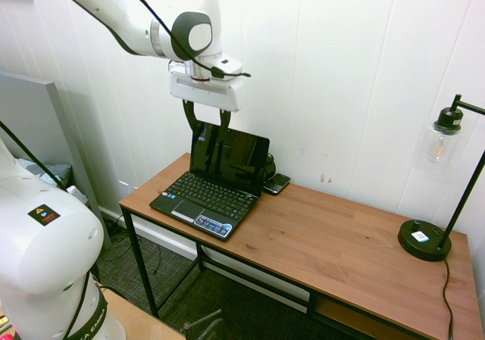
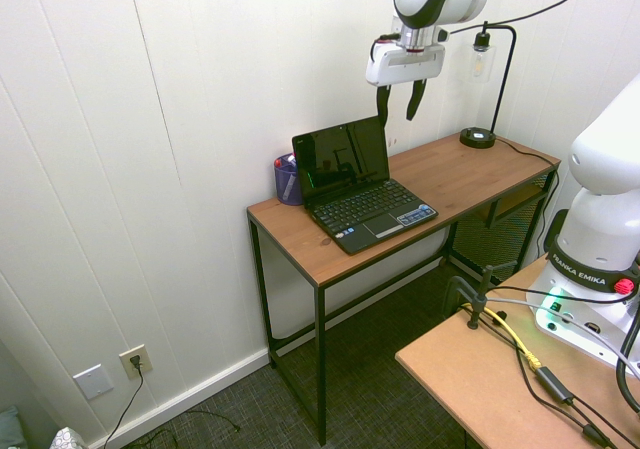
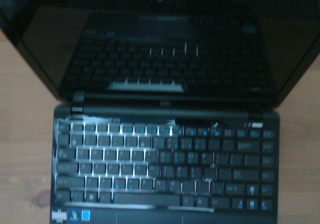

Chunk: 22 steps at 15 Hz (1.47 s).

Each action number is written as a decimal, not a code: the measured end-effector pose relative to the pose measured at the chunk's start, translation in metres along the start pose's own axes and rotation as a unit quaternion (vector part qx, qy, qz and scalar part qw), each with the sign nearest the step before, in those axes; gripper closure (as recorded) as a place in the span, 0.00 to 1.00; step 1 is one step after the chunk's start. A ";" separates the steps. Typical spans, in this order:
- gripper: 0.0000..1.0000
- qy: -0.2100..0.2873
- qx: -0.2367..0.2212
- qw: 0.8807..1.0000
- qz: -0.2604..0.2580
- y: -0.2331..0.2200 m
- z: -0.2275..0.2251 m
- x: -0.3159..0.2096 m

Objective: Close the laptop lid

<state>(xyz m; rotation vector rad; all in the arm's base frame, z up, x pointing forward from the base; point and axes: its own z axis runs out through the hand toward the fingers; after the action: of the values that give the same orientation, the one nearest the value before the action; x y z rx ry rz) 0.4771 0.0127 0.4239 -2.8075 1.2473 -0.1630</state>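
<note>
Lid [image 1: 229, 157] upright below parted fingers [image 1: 188, 116]

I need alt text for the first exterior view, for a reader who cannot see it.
An open black laptop sits on a wooden desk by a white wall, and a white robot arm's open claw hangs above its raised lid. A black lamp stands at the desk's far end.

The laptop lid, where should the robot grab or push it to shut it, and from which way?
Best at the top edge of the laptop lid, near the middle, coming down from above and behind. The lid stands nearly upright, hinged at the keyboard, so its top edge swings most easily. The open gripper hangs above that edge, pointing down, and could probably hook or press it forward and down.
</note>
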 end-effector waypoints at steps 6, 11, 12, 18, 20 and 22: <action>0.00 0.008 0.016 1.000 0.012 -0.084 0.011 0.059; 0.00 -0.012 -0.001 1.000 0.013 -0.131 0.057 0.083; 0.00 -0.016 -0.007 1.000 0.016 -0.135 0.067 0.089; 1.00 -0.037 -0.022 0.999 0.024 -0.144 0.101 0.102; 1.00 -0.044 -0.022 0.999 0.024 -0.146 0.104 0.101; 1.00 -0.050 -0.023 0.998 0.023 -0.146 0.106 0.100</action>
<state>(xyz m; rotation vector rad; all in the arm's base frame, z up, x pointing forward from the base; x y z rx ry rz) 0.6641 0.0378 0.3409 -2.7832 1.3087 0.0089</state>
